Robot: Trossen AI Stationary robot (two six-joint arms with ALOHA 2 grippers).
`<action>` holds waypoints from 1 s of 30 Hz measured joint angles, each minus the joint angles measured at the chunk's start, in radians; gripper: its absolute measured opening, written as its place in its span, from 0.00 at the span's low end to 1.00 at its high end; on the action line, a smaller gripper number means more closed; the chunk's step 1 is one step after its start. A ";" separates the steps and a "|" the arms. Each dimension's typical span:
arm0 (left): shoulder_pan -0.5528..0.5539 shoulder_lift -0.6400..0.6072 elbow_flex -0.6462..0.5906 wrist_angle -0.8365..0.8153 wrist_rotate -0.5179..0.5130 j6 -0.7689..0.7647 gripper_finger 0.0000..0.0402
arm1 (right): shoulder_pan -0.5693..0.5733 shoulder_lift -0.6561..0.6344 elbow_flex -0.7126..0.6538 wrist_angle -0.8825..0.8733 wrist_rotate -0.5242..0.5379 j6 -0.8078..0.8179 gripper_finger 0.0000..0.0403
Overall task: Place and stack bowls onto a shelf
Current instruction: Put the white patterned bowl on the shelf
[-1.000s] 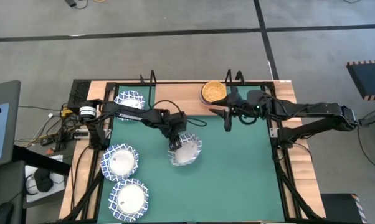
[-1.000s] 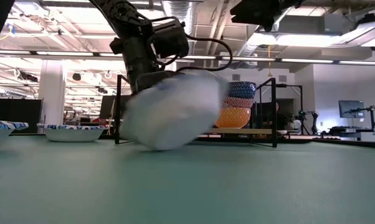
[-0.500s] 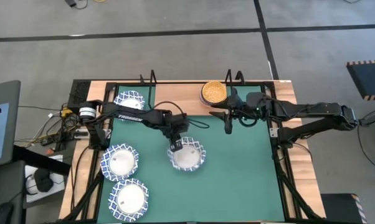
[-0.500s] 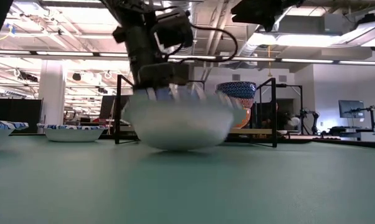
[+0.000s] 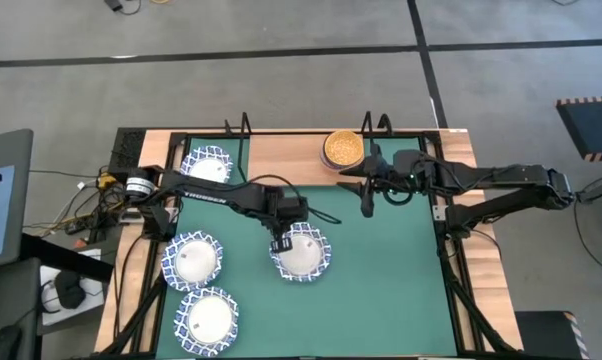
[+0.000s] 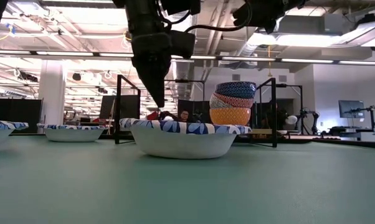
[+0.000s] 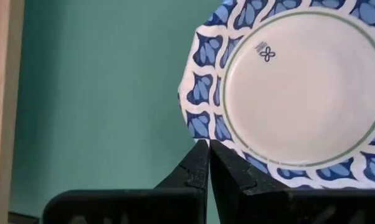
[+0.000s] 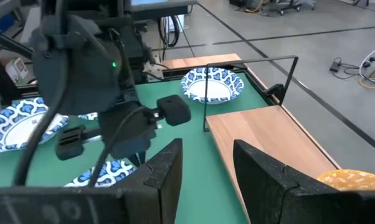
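Observation:
A white bowl with a blue lattice rim (image 5: 301,252) (image 6: 182,137) sits level on its base on the green mat (image 5: 381,280). My left gripper (image 5: 279,243) (image 6: 159,102) (image 7: 207,146) is shut. It points down just above the bowl's left rim and holds nothing. My right gripper (image 5: 353,182) (image 8: 206,155) hangs open and holds nothing, high over the mat by the shelf's right end. The shelf (image 5: 286,152) is a light-wood board along the far edge. It carries a stack of small coloured bowls (image 5: 342,148) (image 6: 232,102).
Three more white lattice bowls rest on the mat: one by the shelf's left end (image 5: 206,164) (image 8: 212,84) and two at the near left (image 5: 193,258) (image 5: 207,318). Black wire supports (image 5: 243,126) stand at the shelf's ends. The mat's right half is bare.
My left gripper held the white bowl tilted by its rim. It set the bowl down level on the mat, let go, and rose clear above the rim, shifting slightly toward the table's right. The bowl now rests flat. The right arm kept still.

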 joint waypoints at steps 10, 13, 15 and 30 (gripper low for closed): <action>0.018 0.005 -0.081 0.148 0.024 0.010 0.29 | 0.031 0.000 0.000 0.004 0.000 0.004 0.42; 0.034 0.021 -0.116 0.198 0.042 0.004 0.41 | 0.031 0.000 0.000 -0.001 0.000 0.005 0.42; 0.044 0.022 -0.129 0.192 0.044 -0.008 0.47 | 0.031 0.000 0.000 -0.028 0.000 0.019 0.42; -0.030 -0.112 -0.126 0.022 -0.219 -0.101 0.42 | 0.073 0.262 0.001 -0.093 0.100 0.284 0.42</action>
